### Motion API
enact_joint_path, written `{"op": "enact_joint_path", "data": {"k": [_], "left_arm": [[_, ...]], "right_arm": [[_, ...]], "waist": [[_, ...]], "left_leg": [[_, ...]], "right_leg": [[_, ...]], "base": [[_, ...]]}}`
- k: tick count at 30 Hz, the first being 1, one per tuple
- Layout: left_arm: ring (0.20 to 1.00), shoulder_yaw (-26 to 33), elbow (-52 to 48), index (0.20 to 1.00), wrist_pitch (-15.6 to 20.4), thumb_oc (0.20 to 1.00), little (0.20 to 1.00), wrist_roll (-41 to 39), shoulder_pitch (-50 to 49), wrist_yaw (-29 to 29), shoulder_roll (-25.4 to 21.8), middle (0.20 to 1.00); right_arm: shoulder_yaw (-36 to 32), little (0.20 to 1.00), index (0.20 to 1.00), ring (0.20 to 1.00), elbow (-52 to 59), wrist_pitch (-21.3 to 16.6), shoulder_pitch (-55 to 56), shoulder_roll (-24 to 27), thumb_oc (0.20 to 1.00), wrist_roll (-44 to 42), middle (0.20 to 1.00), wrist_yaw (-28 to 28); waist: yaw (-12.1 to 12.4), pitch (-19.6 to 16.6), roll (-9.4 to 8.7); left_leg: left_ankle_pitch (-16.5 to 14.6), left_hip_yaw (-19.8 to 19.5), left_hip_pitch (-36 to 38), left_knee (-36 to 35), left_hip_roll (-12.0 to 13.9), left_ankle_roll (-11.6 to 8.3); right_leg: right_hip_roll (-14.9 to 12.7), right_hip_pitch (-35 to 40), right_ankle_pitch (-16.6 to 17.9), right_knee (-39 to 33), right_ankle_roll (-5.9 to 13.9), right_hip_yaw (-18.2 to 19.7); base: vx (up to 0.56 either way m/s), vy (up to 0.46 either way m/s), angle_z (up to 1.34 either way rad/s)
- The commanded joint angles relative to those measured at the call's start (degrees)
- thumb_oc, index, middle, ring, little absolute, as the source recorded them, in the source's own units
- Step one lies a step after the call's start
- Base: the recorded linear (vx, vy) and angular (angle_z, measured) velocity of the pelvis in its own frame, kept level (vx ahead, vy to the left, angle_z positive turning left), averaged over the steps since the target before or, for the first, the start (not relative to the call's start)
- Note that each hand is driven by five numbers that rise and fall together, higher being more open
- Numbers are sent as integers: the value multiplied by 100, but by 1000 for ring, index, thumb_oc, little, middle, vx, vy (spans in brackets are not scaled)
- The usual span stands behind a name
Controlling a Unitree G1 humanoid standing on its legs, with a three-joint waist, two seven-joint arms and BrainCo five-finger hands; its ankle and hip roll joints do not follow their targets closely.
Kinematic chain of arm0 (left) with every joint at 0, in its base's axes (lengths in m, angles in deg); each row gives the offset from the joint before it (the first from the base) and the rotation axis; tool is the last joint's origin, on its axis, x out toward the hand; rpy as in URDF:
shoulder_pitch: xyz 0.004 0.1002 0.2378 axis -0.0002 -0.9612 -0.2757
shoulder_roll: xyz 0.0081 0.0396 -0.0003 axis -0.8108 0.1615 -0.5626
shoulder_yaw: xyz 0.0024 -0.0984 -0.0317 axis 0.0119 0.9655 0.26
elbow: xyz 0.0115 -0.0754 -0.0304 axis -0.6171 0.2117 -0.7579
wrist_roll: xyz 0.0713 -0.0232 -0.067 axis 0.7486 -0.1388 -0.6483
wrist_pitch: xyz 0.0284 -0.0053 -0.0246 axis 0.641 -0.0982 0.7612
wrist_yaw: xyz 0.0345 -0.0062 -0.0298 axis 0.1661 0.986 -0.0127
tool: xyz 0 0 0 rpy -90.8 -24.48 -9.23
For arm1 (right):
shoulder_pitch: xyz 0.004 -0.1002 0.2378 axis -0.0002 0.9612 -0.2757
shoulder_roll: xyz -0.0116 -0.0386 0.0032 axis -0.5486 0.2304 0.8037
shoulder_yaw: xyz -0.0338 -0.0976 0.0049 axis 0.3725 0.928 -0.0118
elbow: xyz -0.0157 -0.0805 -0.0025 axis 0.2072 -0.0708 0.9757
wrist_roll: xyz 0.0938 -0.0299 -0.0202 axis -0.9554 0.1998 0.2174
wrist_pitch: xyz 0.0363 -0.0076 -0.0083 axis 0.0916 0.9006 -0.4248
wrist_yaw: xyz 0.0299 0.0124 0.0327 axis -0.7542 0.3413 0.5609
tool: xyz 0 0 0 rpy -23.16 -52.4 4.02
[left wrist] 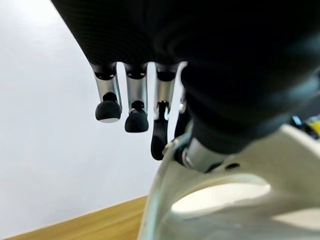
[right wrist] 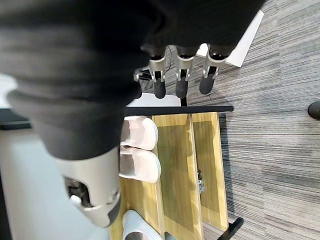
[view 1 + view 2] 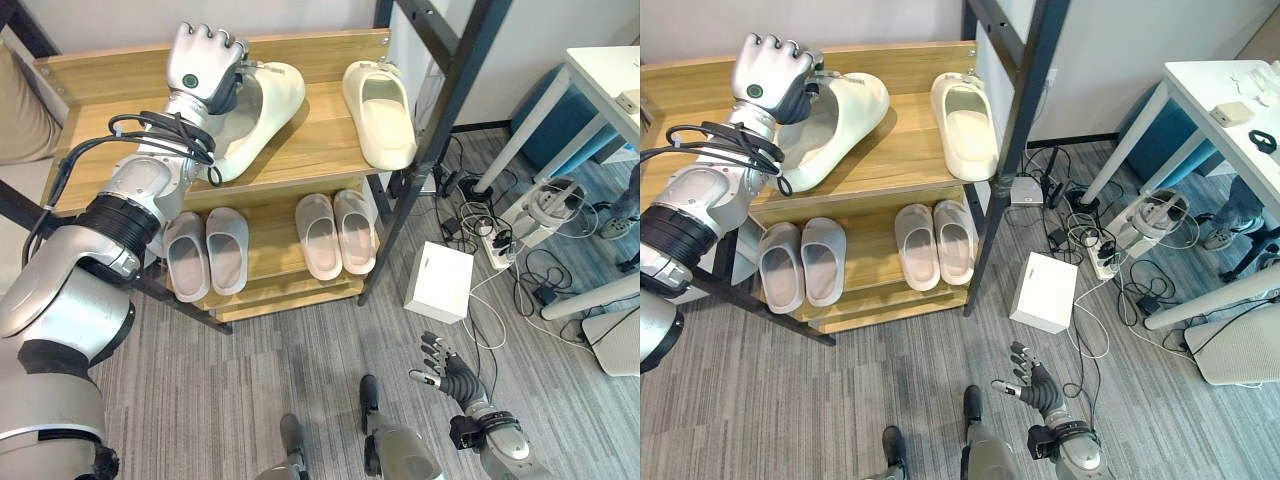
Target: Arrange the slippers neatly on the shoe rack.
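cream slipper [image 3: 262,110] under left robot hand [image 3: 203,62]

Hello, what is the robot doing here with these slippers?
The robot is arranging slippers on a wooden shoe rack. Its left hand grips a cream slipper lying at an angle on the top shelf, apart from the other cream slipper to the right. Two grey pairs sit side by side on the lower shelf. The right hand hangs open above the floor.
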Motion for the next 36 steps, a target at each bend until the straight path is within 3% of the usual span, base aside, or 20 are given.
{"op": "enact_joint_path", "data": {"k": [1,11,15,16,17,31,33,36], "left_arm": [[200,211,726,200,-135,200,200,171,629,91,25,200],[200,17,1626,200,-226,200,200,151,791,-44,438,200],[216,219,2113,216,-418,216,216,104,835,21,560,216],[580,265,2175,580,-427,580,580,35,831,33,561,580],[1000,296,2202,1000,-436,1000,1000,-37,843,55,549,1000],[1000,30,1525,1000,-352,1000,1000,26,1185,19,313,1000],[1000,185,1164,1000,-290,1000,1000,-135,1176,16,215,1000],[1000,1203,11,1000,-8,1000,1000,-860,463,-25,143,1000]], "right_arm": [[-236,1000,1000,1000,334,-104,2,319,1000,-96,1000,24],[-412,1000,1000,1000,472,-140,214,438,1000,-186,1000,-18],[-357,1000,1000,1000,22,-189,258,348,1000,-163,1000,-47],[-356,1000,1000,1000,5,-189,278,330,1000,-192,1000,-36],[-360,1000,1000,1000,-7,-185,313,341,1000,-215,1000,-23],[-200,1000,1000,1000,-338,-84,137,299,1000,-333,1000,101],[-166,1000,1000,1000,-399,-43,84,247,1000,-338,1000,115],[-151,1000,1000,1000,-465,82,4,31,1000,-283,1000,96]], "waist": [[-96,-15,277],[-334,-91,327],[-375,-104,339],[-396,-115,340],[-416,-122,345],[-213,-305,376],[-135,-336,356],[19,-377,310]], "left_leg": [[-1061,64,340,-39,-30,120],[-1072,289,454,-39,81,61],[-1061,327,467,-39,100,48],[-1061,347,471,-39,111,42],[-1059,363,476,-39,117,36],[-1046,180,597,-39,143,-6],[-1033,133,602,-39,135,-9],[-1015,25,607,-39,121,0]], "right_leg": [[-118,725,-1138,8,678,-78],[3,701,-1225,8,607,144],[41,691,-1256,8,588,180],[50,687,-1255,8,583,196],[60,680,-1252,8,584,212],[100,957,-1343,8,547,-15],[100,991,-1344,8,548,-70],[98,1061,-1372,8,518,-162]], "base": [[18,-81,-13],[25,-76,-17],[21,-54,-6],[9,-38,0],[8,-28,-4],[-14,-11,0],[-57,-19,11],[-36,-23,20]]}}
